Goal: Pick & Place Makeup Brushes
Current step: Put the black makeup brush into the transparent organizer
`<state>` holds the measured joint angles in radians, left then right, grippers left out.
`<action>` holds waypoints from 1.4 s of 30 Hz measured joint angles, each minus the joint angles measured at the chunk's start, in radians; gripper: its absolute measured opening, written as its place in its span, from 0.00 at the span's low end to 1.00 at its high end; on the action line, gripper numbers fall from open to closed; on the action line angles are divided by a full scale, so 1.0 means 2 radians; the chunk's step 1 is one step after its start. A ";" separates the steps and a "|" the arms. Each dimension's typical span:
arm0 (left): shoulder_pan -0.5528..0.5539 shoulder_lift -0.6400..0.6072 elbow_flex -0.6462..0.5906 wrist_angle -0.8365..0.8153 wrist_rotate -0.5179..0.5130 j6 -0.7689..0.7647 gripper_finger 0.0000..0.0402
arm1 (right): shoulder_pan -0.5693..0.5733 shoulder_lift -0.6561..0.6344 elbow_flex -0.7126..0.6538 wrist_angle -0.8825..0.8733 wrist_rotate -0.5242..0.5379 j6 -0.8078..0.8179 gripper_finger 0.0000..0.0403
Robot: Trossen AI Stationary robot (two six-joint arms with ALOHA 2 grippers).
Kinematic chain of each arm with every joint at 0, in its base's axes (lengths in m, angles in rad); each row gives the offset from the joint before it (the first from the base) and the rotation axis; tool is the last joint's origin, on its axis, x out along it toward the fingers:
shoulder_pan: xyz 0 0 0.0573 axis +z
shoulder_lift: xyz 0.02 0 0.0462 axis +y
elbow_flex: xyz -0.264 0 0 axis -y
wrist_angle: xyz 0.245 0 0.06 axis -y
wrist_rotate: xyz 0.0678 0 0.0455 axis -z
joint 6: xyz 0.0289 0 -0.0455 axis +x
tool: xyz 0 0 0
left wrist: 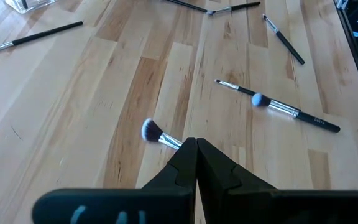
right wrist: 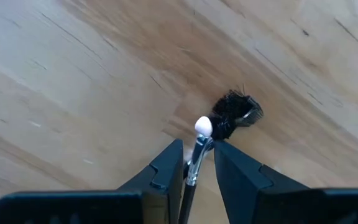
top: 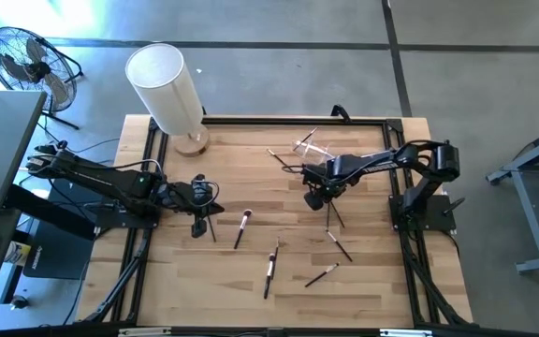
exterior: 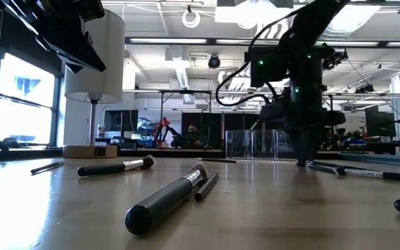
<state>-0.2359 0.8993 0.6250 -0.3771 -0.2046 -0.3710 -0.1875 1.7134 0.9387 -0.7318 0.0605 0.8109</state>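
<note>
Several dark-handled makeup brushes lie flat on the wooden table (top: 279,309): one with a fluffy head (top: 243,227) (left wrist: 151,130), a thicker one (top: 271,267) (left wrist: 297,112), and others (top: 322,273) (top: 340,245). My right gripper (top: 316,198) (right wrist: 197,146) points down at mid-table, part open around a thin white-tipped brush (right wrist: 202,127). A black bristly head (right wrist: 238,111) shows just past it. I cannot tell whether that one is held. My left gripper (top: 201,223) (left wrist: 196,146) is shut and hovers left of the fluffy-headed brush, hiding its handle. My right gripper is poised to pinch the white-tipped brush at its metal ferrule (right wrist: 196,163), just behind the tip, between its two fingers. The fingers come from above, pointing down. The brush lies on the table, across the fingers, its white tip sticking out past them.
A lamp with a white shade (top: 167,84) stands on a wooden base (top: 191,142) at the far left corner. A clear holder (top: 309,147) stands at the far middle, with thin brushes (top: 284,161) beside it. A fan (top: 21,61) stands off the table.
</note>
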 joint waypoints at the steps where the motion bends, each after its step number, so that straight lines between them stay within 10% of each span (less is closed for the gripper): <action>1: 0.000 0.000 0.000 0.000 0.000 0.000 0.00 | 0.000 0.000 -0.002 0.006 0.001 0.000 0.21; 17: 0.000 0.000 0.000 0.000 0.000 0.000 0.00 | 0.000 0.000 -0.003 0.044 0.022 -0.016 0.02; 42: 0.000 0.000 0.000 0.011 -0.028 0.031 0.00 | 0.040 -0.116 -0.004 0.009 0.060 0.065 0.01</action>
<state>-0.2359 0.8993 0.6254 -0.3541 -0.2605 -0.3098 -0.1068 1.4818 0.9304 -0.7145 0.1798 0.9399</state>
